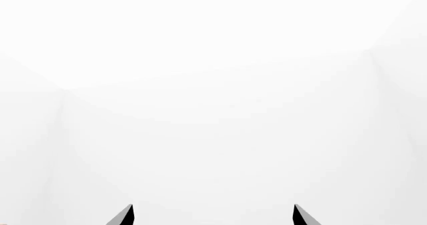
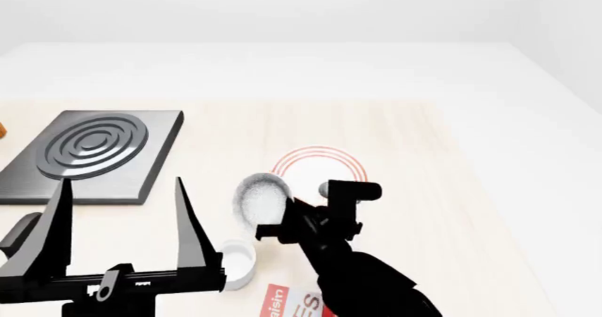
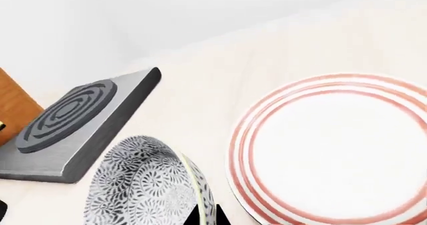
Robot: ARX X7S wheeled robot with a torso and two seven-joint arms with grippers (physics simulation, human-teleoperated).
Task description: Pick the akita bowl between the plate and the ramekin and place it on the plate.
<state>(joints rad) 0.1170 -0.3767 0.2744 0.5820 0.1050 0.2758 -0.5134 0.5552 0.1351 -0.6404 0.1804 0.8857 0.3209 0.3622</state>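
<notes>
- Right arm (image 2: 362, 278): black, reaches from the lower right of the head view up toward counter centre, wrist bent over the bowl's right side.
- Right gripper (image 2: 282, 227): pinching the bowl rim; in the right wrist view a dark fingertip (image 3: 203, 216) sits against the rim edge, so it is clamped on the bowl.
- Bowl (image 2: 261, 199): tilted, whitish speckled inside faces the head camera; the right wrist view also shows the inside (image 3: 143, 185), grey with a dense floral speckle and a thin pale rim.
- Can't tell if the bowl is lifted or touching the counter.
- Bowl position: just beside the plate's left edge, between plate and ramekin, not on the plate.
- Plate (image 2: 318, 163): flat, round, white, thin red concentric rings at the rim; partly hidden by the right gripper in head view, mostly clear in the right wrist view (image 3: 333, 145).
- Ramekin (image 2: 235, 260): small plain white cup, straight sides, near the bottom of the head view, partly behind the left gripper.
- Left gripper (image 2: 123, 222): raised in the head view's foreground, two long black tapered fingers spread wide, holding nothing.
- Left wrist view: only two dark fingertips (image 1: 123, 216) far apart against blank white.
- Counter (image 2: 414, 134): pale wood grain, smooth.
- Burner block (image 2: 94, 153): dark grey square slab with raised concentric rings, at left back, well apart from the plate.
- Red-and-white box (image 2: 292, 304): at the bottom edge, part of its lettering visible.
</notes>
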